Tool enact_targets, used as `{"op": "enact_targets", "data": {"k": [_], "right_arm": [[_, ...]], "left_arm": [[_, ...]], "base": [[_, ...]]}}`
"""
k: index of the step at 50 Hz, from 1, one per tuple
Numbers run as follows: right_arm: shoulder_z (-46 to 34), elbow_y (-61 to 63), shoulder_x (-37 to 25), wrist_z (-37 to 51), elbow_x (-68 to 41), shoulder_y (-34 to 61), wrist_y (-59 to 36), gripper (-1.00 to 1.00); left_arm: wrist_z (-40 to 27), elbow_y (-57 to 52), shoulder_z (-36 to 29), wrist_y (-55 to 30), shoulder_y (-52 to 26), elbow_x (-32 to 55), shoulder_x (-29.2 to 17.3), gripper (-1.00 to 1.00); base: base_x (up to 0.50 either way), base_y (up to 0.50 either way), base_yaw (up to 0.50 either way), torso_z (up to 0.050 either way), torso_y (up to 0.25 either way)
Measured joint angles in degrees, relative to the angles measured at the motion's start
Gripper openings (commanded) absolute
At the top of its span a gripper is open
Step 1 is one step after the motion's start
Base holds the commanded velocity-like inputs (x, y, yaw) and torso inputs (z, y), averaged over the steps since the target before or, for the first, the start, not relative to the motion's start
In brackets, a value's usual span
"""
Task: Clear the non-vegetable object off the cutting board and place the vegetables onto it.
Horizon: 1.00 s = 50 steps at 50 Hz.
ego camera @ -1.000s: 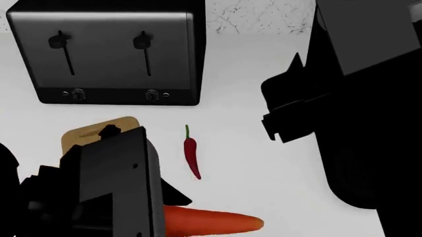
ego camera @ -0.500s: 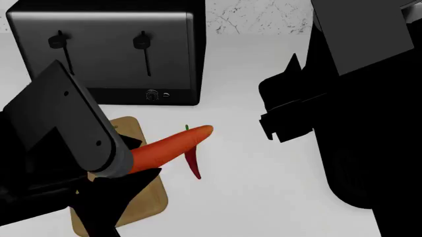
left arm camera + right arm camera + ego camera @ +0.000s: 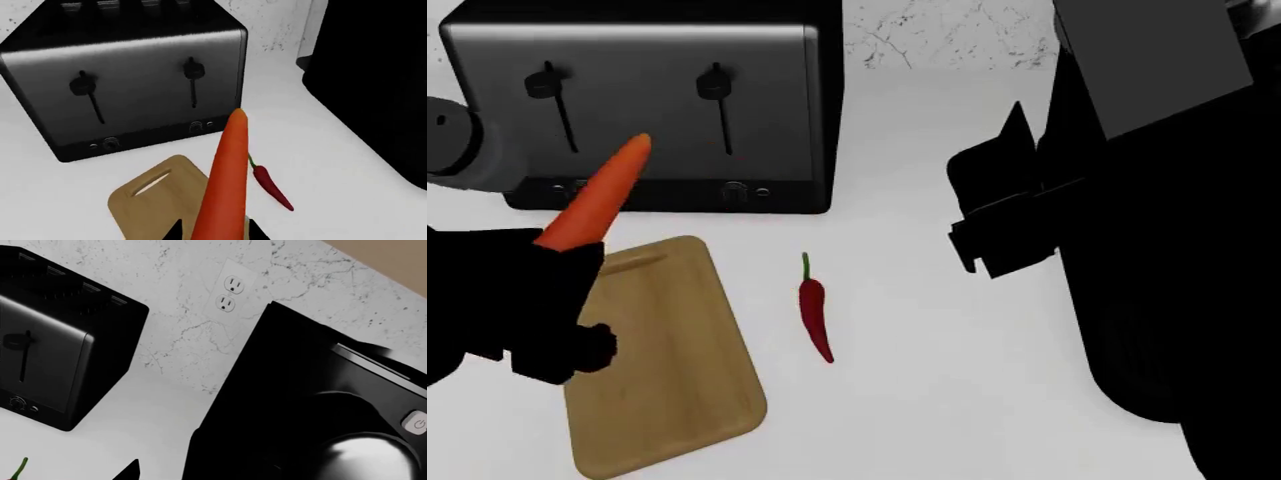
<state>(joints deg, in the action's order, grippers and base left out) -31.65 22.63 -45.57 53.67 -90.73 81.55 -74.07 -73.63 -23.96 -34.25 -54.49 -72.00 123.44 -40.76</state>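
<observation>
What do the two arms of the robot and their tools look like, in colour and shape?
Both are black and angular. The left tool is a flat black blocky shape, with a grey rounded cylinder part near it. The right tool shows stepped, pointed black edges under a dark grey boxy link. No cables or markings are visible.

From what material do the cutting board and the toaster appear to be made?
The cutting board looks like light, unvarnished wood: tan, matte, with faint grain and a cut-out slot handle. The toaster seems to be brushed metal on its front, given the soft grey sheen there, with a darker base and black levers that may be plastic. As this is a render, both are only appearances.
</observation>
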Motion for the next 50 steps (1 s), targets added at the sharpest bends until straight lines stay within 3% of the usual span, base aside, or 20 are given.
{"op": "enact_targets", "data": {"k": [17,35,50], "right_arm": [[-0.34,0.4,-0.51,-1.34,1.47,-1.43,1.52,1.0],[-0.28,1.27,-1.7,-0.4,0.46,-2.85,2.39,1.0],[-0.68,1.27,-1.93,0.19,-0.3,-2.43,2.3,1.0]], "left_arm": [[-4.19,-2.53,0.61,7.89,10.51,-6.32,-1.45,-1.0],[2.65,6.6,-4.69,8.23,14.01,-19.59,3.87,-1.0],[7.38,12.44,-7.41,8.72,15.1,-27.05,5.49,-1.0]], "base": [[0.0,0.0,0.0,0.0,0.0],[0.0,0.0,0.0,0.0,0.0],[0.0,0.0,0.0,0.0,0.0]]}}
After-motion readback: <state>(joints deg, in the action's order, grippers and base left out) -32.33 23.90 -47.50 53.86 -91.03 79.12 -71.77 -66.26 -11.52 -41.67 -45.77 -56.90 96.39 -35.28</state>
